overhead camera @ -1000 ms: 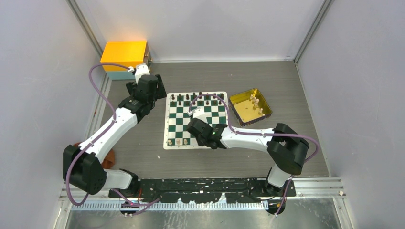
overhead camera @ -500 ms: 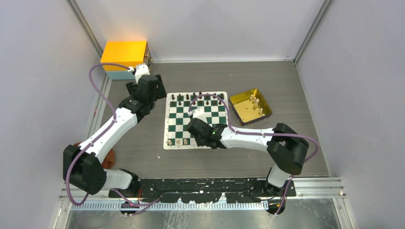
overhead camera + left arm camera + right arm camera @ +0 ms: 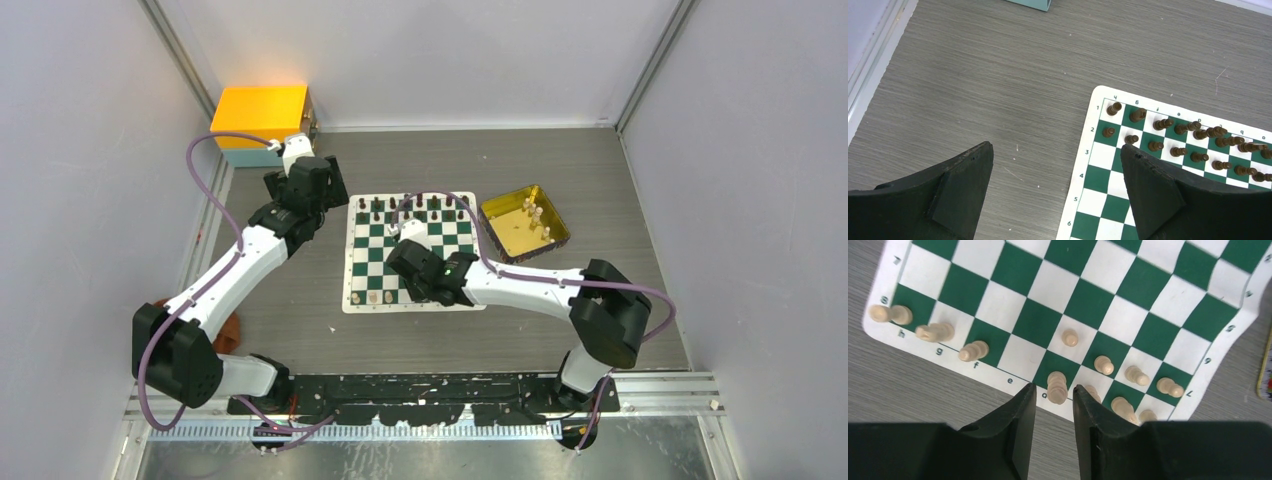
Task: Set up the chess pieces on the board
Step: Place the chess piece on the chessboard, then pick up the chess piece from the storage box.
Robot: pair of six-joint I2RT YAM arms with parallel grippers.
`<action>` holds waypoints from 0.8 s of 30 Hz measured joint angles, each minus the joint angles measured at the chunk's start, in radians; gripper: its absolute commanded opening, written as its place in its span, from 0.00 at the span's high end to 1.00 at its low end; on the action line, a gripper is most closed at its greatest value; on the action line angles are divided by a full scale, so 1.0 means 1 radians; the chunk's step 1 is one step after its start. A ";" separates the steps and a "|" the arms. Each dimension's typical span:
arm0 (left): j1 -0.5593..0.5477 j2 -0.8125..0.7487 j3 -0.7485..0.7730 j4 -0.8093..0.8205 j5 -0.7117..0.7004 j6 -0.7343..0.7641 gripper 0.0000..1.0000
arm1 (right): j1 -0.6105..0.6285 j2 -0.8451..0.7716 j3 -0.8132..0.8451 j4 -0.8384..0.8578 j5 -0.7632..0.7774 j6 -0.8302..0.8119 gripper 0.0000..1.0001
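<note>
The green and white board (image 3: 375, 262) lies mid-table. Dark pieces (image 3: 415, 208) fill its two far rows; they also show in the left wrist view (image 3: 1173, 135). Pale pieces (image 3: 370, 296) stand along the near edge. In the right wrist view, several pale pieces (image 3: 934, 332) stand on the board (image 3: 1078, 304). My right gripper (image 3: 1053, 387) is narrowly open, its tips either side of one pale piece (image 3: 1057, 387) on the d file, with gaps showing. In the top view it (image 3: 424, 290) is low over the near edge. My left gripper (image 3: 1056, 147) is wide open and empty, above the table by the board's far left corner (image 3: 325, 185).
A gold tray (image 3: 515, 235) right of the board holds a few pale pieces (image 3: 535, 215). An orange box (image 3: 262, 112) stands at the back left. A reddish object (image 3: 228, 330) lies by the left arm's base. Walls enclose the table.
My right arm has shifted slightly left and toward the far side over the board's near edge. The left arm has not moved.
</note>
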State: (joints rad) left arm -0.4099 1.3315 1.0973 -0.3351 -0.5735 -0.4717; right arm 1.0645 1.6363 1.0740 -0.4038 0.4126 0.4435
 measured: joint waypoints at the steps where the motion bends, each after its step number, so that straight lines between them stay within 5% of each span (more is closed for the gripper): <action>1: 0.000 0.000 0.000 0.000 0.000 0.000 0.02 | 0.000 -0.008 0.013 -0.010 0.005 -0.002 0.61; 11: 0.000 0.007 0.000 0.000 0.000 0.000 0.02 | -0.085 -0.121 0.194 -0.110 0.101 -0.027 0.60; 24: 0.000 0.007 0.000 0.000 0.010 -0.001 0.02 | -0.539 -0.087 0.230 -0.198 0.189 0.036 0.59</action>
State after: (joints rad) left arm -0.4099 1.3384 1.0973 -0.3347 -0.5640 -0.4725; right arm 0.5259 1.5490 1.3041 -0.6014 0.6018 0.4793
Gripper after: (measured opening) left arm 0.980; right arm 0.403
